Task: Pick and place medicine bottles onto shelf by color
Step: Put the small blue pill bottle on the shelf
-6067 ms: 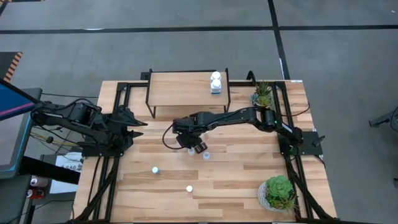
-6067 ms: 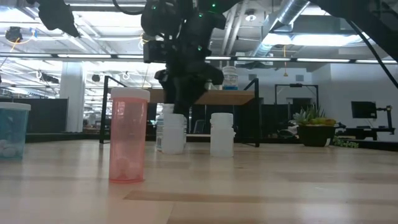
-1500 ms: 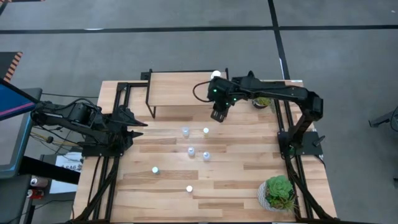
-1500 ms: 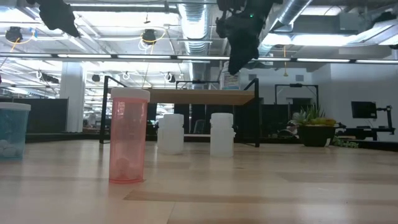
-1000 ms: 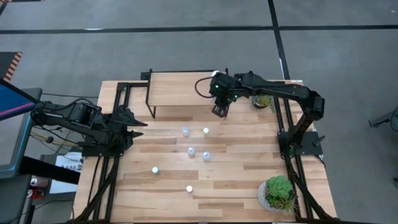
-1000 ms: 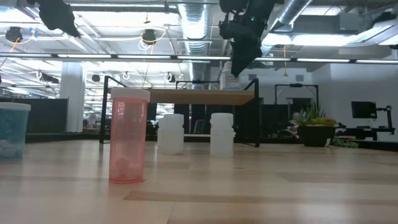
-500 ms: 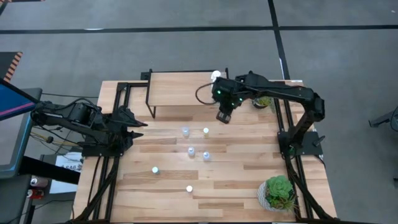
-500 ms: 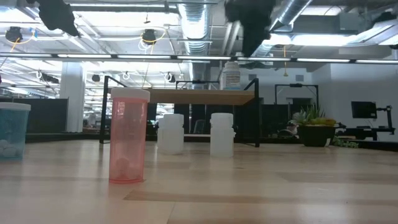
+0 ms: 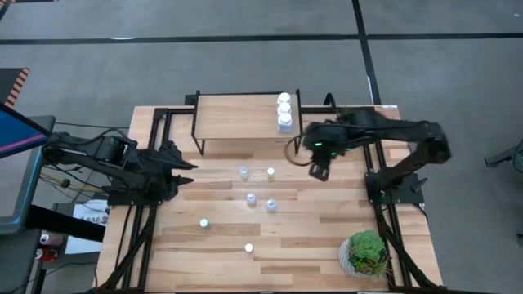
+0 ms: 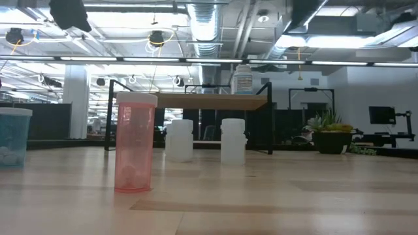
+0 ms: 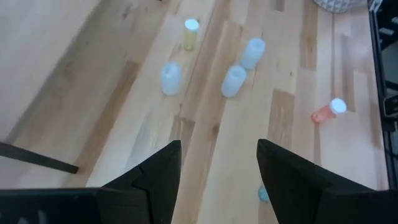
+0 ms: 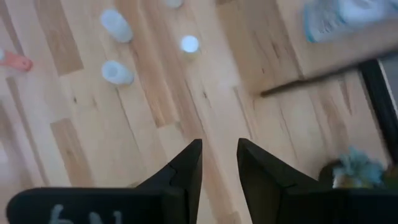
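The shelf point(image 9: 241, 118) stands at the table's far side on thin black legs, with three white bottles point(image 9: 283, 111) in a row at its right end; one shows in the low view point(image 10: 242, 79). Several small bottles stand on the table, among them a white one point(image 9: 243, 172), a yellowish one point(image 9: 270, 172), a pale one point(image 9: 251, 198) and a pink one point(image 10: 135, 151). My right gripper point(image 9: 315, 169) is open and empty, in front of the shelf's right end. My left gripper point(image 9: 184, 163) is open and empty at the table's left.
One potted plant point(image 9: 346, 124) stands at the far right beside the shelf, and a larger one point(image 9: 365, 252) at the near right corner. A teal bottle point(image 10: 13, 137) stands at the low view's left edge. Bare wood lies between the bottles and the right edge.
My right gripper has moved from the table's middle toward the table's far and right side, coming higher and empty. The third white bottle, hidden under it before, now stands in the row on the shelf.
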`<state>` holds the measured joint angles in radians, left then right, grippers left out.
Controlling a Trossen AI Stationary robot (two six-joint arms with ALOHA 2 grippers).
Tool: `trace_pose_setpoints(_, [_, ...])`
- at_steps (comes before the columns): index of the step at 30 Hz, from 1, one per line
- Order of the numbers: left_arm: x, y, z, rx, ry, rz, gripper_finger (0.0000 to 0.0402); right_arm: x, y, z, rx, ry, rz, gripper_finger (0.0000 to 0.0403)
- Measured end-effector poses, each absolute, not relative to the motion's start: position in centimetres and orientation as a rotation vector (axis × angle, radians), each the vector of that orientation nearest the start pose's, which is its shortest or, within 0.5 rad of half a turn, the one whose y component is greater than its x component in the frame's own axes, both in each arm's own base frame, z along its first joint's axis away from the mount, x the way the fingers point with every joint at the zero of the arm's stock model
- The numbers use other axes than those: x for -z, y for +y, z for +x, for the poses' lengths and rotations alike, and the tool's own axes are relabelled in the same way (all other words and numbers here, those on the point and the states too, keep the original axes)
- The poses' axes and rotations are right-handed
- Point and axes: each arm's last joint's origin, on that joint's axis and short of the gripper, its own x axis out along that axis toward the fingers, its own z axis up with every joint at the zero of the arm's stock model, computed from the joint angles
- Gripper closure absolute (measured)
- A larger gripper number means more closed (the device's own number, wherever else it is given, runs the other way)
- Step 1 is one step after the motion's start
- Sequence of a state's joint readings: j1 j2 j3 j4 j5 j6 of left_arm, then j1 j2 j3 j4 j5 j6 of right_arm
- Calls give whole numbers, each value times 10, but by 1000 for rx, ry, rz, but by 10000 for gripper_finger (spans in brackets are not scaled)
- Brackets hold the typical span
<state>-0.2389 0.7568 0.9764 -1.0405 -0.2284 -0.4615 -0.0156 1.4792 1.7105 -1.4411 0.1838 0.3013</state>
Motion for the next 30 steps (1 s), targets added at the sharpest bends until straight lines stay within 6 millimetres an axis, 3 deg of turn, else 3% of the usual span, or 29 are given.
trace_pose_setpoints(5, [-321, -26, 129, -153, 840, -236, 205, -385, -8, 198, 496, 984, 309, 280])
trace_pose_setpoints(12, [-307, -35, 150, -5, 984, -172, 195, -353, 5, 159, 483, 835, 478, 278])
trace_pose_setpoints(17, [-295, -47, 165, 87, 1104, -215, 165, -347, 6, 147, 471, 814, 491, 264])
trace_pose_setpoints(24, [-264, -86, 183, 225, 1294, -35, 144, -347, 6, 144, 465, 825, 467, 242])
trace_pose_setpoints(30, [-235, -113, 195, 130, 1402, 59, 148, -347, 5, 145, 439, 840, 399, 235])
